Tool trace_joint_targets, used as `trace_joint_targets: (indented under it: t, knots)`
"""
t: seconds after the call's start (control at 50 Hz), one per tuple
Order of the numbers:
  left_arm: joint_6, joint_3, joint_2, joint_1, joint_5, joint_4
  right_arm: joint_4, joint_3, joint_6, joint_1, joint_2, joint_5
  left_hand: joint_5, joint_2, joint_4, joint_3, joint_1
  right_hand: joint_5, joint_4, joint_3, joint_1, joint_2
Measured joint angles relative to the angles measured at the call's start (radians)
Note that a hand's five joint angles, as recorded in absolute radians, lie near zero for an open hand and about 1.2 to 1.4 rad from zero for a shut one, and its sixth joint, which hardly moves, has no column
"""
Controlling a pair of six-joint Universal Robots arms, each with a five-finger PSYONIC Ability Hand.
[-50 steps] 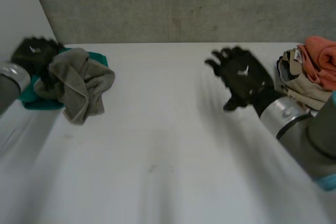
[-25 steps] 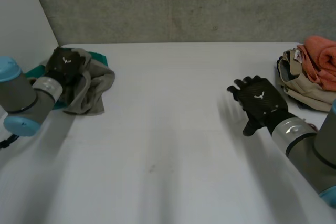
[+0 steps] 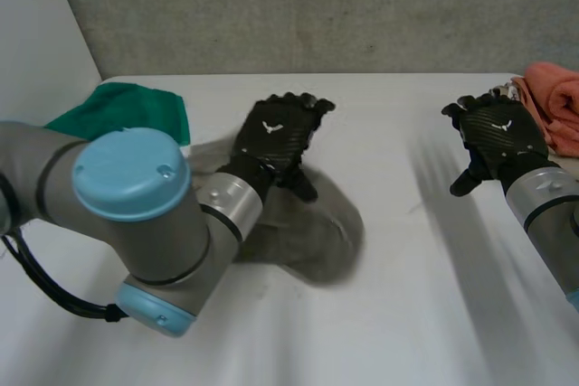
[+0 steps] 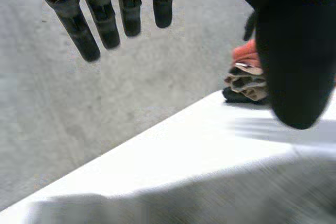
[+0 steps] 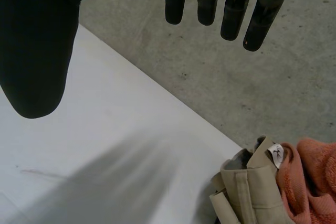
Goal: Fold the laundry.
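Lying beneath left robot hand (image 3: pixel 276 137), grey cloth (image 3: pixel 318 234)

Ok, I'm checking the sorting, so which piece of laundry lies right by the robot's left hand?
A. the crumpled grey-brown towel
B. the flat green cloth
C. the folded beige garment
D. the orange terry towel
A: the crumpled grey-brown towel lies beneath the left hand and its wrist, while the flat green cloth lies apart at the table's far corner.
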Motion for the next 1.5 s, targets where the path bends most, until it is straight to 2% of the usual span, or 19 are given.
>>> trace_joint_targets:
  t: [0.08,0.16,0.18,0.26,0.38,0.42,0.44,0.46,0.5,0.54,0.62,0.76,0.98,1.1,1.3,1.32,1.36,1.38,1.5]
  knots:
    - [0.019,0.008,0.006,0.018,0.004,-0.016,0.001,0.002,-0.001,0.003,0.001,-0.004,-0.019,-0.024,-0.022,-0.027,-0.002,0.0,0.0,0.0,0.0,0.0]
    - [0.047,-0.01,0.048,0.074,0.006,-0.032,0.014,-0.001,-0.005,0.005,0.001,-0.006,-0.019,-0.024,-0.022,-0.027,-0.002,0.0,0.0,0.0,0.0,0.0]
    - [0.073,-0.036,0.09,0.126,0.008,-0.042,0.037,-0.008,-0.007,0.01,0.001,-0.007,-0.019,-0.024,-0.022,-0.027,-0.002,0.0,0.0,0.0,0.0,0.0]
    - [0.156,-0.105,0.17,0.228,0.013,-0.05,0.122,-0.033,-0.007,0.037,0.002,-0.008,-0.018,-0.023,-0.019,-0.027,0.002,0.0,0.0,0.0,0.0,0.0]
    - [0.312,-0.174,0.19,0.288,0.018,-0.052,0.288,-0.085,0.005,0.116,0.009,-0.009,-0.016,-0.022,-0.019,-0.025,0.002,0.0,0.0,0.0,0.0,0.0]
    - [0.336,-0.178,0.183,0.292,0.019,-0.052,0.315,-0.092,0.009,0.133,0.011,-0.009,-0.016,-0.022,-0.019,-0.025,0.002,0.0,0.0,0.0,0.0,0.0]
    - [0.351,-0.18,0.176,0.293,0.021,-0.052,0.328,-0.095,0.011,0.142,0.012,-0.009,0.041,0.035,0.042,0.028,0.073,0.0,0.0,0.0,0.0,0.0]
    - [0.408,-0.182,0.133,0.298,0.04,-0.051,0.37,-0.105,0.023,0.182,0.018,-0.008,0.056,0.05,0.057,0.043,0.089,0.0,0.0,0.0,0.0,0.0]
    - [0.436,-0.178,0.098,0.3,0.07,-0.049,0.38,-0.106,0.028,0.201,0.024,-0.007,0.087,0.083,0.089,0.077,0.121,0.0,0.0,0.0,0.0,0.0]
    - [0.446,-0.176,0.079,0.302,0.091,-0.049,0.383,-0.106,0.032,0.216,0.031,-0.005,0.101,0.094,0.103,0.088,0.136,0.0,0.0,0.0,0.0,0.0]
    - [0.469,-0.15,-0.021,0.311,0.226,-0.05,0.362,-0.098,0.038,0.262,0.064,0.01,0.174,0.167,0.174,0.161,0.202,0.0,0.0,0.0,0.0,0.0]
    - [0.467,-0.09,-0.131,0.307,0.314,-0.051,0.319,-0.075,0.036,0.272,0.086,0.065,0.207,0.199,0.208,0.195,0.235,0.0,0.0,0.0,0.0,0.0]
    - [0.468,0.063,-0.272,0.289,0.292,-0.063,0.293,-0.038,0.033,0.26,0.087,0.086,0.366,0.367,0.373,0.36,0.406,0.0,0.0,0.0,0.0,0.0]
    - [0.468,0.125,-0.303,0.288,0.287,-0.078,0.284,-0.022,0.028,0.251,0.087,0.085,0.565,0.571,0.577,0.563,0.611,0.0,0.0,0.0,0.0,0.0]
    - [0.469,0.172,-0.339,0.288,0.29,-0.089,0.278,-0.013,0.026,0.245,0.087,0.085,0.593,0.606,0.61,0.598,0.637,0.0,0.0,0.0,0.0,0.0]
    - [0.469,0.175,-0.342,0.287,0.29,-0.09,0.278,-0.013,0.026,0.245,0.087,0.086,0.629,0.646,0.645,0.63,0.679,-0.002,0.0,0.0,0.0,0.0]
    - [0.472,0.184,-0.348,0.285,0.288,-0.091,0.278,-0.013,0.029,0.245,0.086,0.087,0.872,0.881,0.89,0.871,0.926,0.0,0.0,0.0,0.0,0.0]
    - [0.473,0.186,-0.349,0.284,0.287,-0.091,0.279,-0.013,0.031,0.245,0.086,0.087,0.895,0.914,0.919,0.899,0.929,0.0,0.0,0.0,0.0,0.0]
    - [0.481,0.199,-0.295,0.262,0.208,-0.083,0.282,-0.01,0.093,0.245,0.083,0.096,0.909,0.952,0.959,0.941,0.929,-0.002,0.0,0.0,0.0,0.0]
